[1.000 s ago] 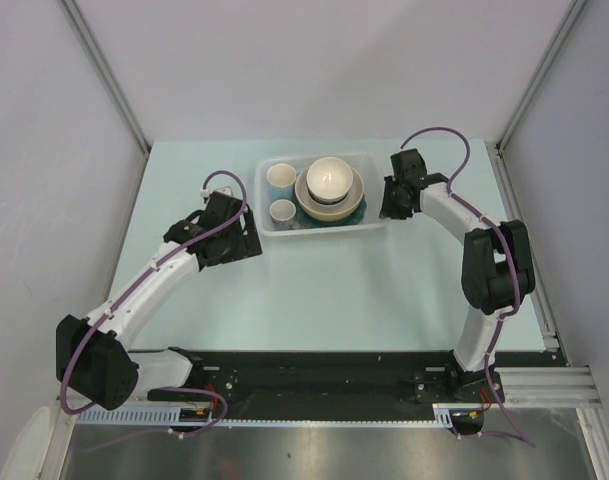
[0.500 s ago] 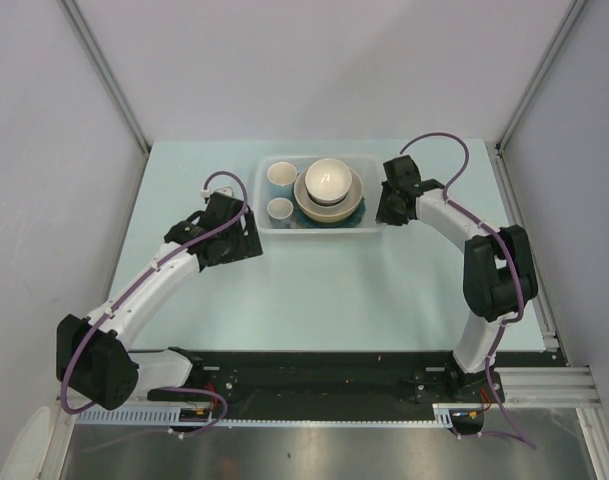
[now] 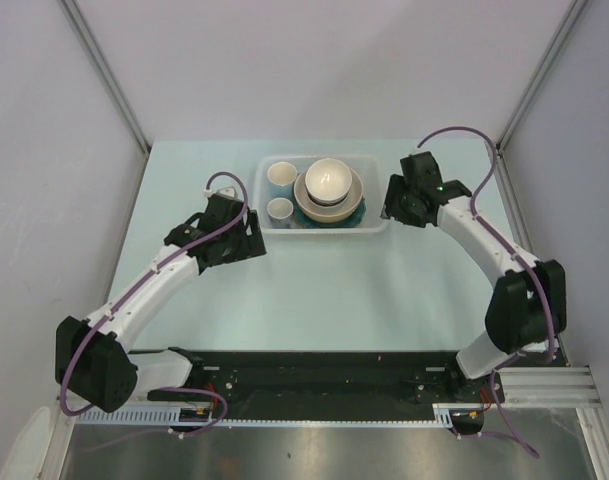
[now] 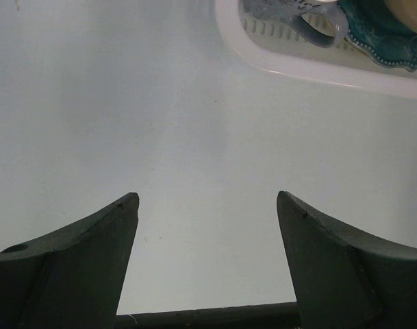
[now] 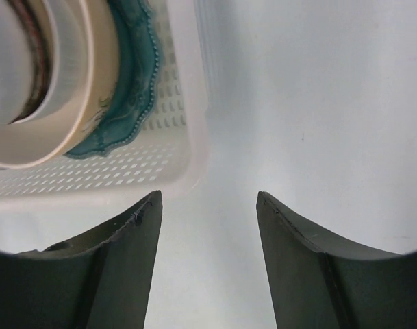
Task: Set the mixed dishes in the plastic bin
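Left jaws and right jaws stand wide, empty, flanking the plastic bin (image 3: 324, 229)

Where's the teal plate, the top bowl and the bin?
teal plate (image 5: 135, 92), right wrist view, on its scalloped edge.
top bowl (image 3: 329, 180), top view, on its inside.
bin (image 3: 324, 229), top view, on its near wall.
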